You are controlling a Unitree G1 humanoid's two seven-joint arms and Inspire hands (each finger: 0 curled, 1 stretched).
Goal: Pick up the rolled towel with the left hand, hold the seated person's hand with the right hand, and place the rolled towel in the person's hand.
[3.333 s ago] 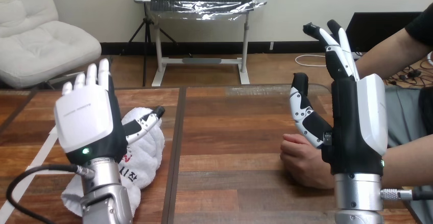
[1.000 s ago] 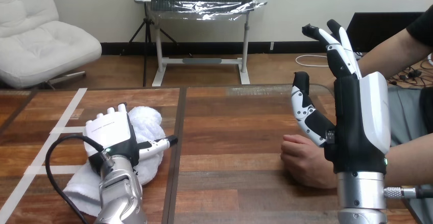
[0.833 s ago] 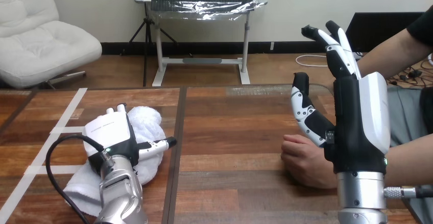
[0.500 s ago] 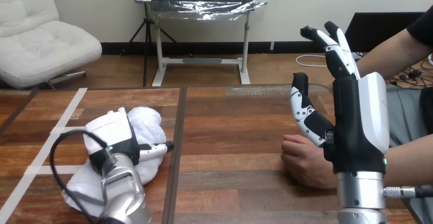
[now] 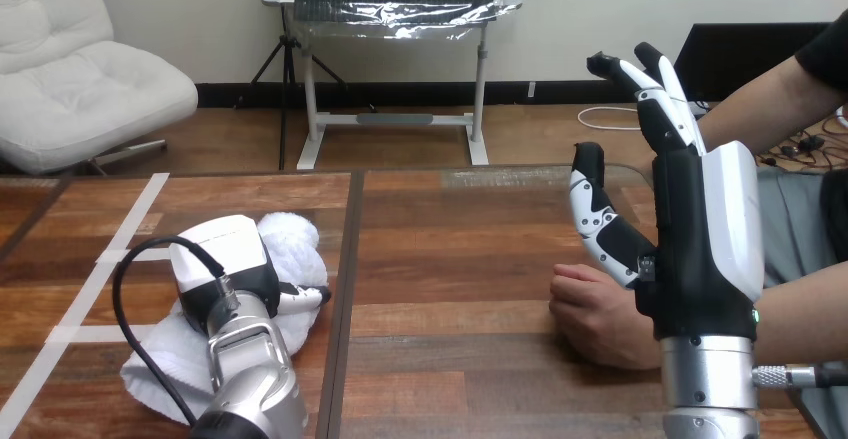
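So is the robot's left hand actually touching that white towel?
Touching. The head view shows the left hand pressed down onto the rolled towel, whose white cloth bulges round it with no gap.

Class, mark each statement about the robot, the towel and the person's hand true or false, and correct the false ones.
1. The towel lies on the table, with the left hand on top of it. True.
2. The right hand is wrapped round the person's hand. False: it is raised and open, fingers straight and pointing up, beside the person's hand.
3. The person's hand rests on the table with its fingers curled in. True.
4. The towel is already in the person's hand. False: it is at the table's left, well apart from the person's hand at the right.
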